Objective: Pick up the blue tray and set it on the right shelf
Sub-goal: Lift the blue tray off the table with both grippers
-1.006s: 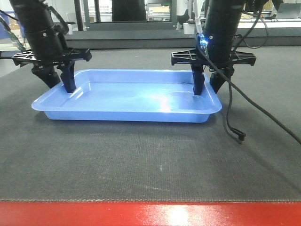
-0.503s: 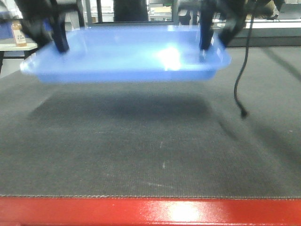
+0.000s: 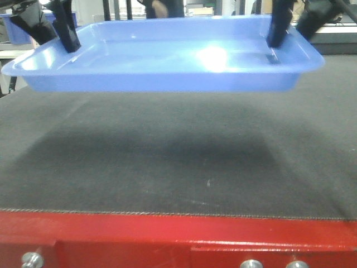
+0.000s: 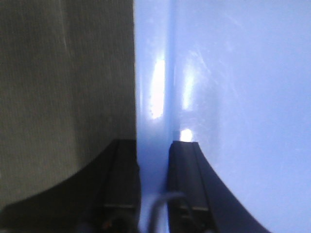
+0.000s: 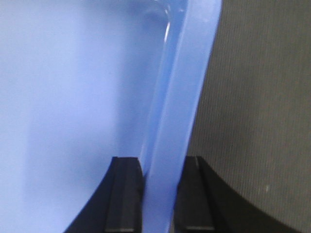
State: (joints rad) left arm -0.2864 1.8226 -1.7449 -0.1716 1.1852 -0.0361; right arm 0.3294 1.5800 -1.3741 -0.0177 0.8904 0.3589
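The light-blue tray [image 3: 162, 58] hangs in the air above the dark felt table [image 3: 167, 162], roughly level, and casts a shadow on the felt. My left gripper [image 3: 56, 34] is shut on the tray's left rim [image 4: 153, 121], one finger inside the tray and one outside. My right gripper [image 3: 287, 30] is shut on the tray's right rim [image 5: 180, 111] in the same way. Both arms are cut off at the top of the front view. The right shelf is partly in view.
The felt table has a red front edge [image 3: 178, 240] with bolts along it. A dark-blue bin [image 3: 17, 28] stands at the far left behind the tray. Dark upright frames [image 3: 117, 8] show at the back.
Both grippers have lifted the tray off the felt and brought it higher and closer to the camera. The loose cable seen at the right is no longer in the frame.
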